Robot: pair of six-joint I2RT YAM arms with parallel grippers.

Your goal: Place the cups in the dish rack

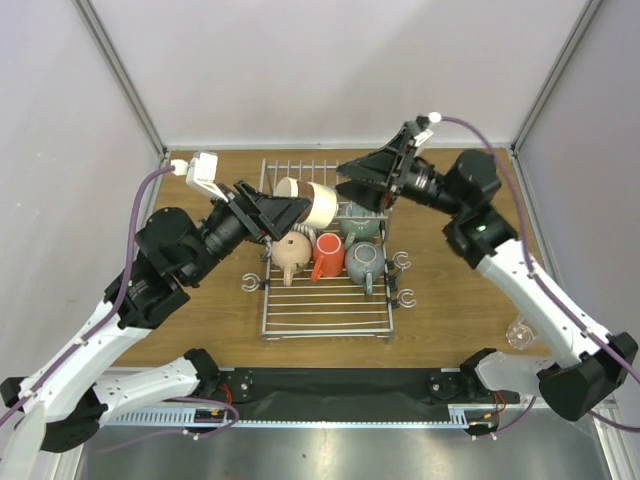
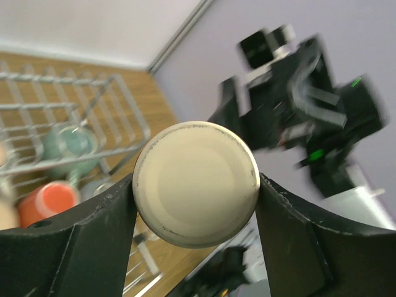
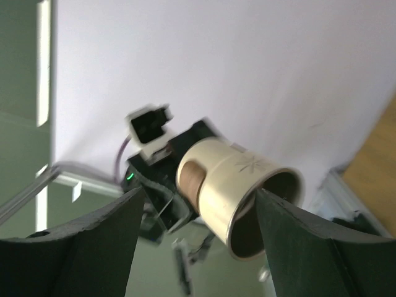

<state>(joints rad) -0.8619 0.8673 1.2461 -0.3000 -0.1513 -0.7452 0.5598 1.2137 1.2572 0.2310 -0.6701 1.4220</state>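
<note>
My left gripper is shut on a beige cup and holds it on its side above the back of the dish rack. In the left wrist view the cup's round base sits between both fingers. My right gripper is open just right of the cup's mouth. In the right wrist view the cup lies between the spread fingers, its rim at the right fingertip. In the rack sit a tan cup, a red-orange mug, a teal-green cup and a grey-green cup.
A clear glass stands on the wooden table at the right, near the right arm's base. Small wire hooks stick out of the rack's sides. The rack's front slats are bare. White walls close in the back and sides.
</note>
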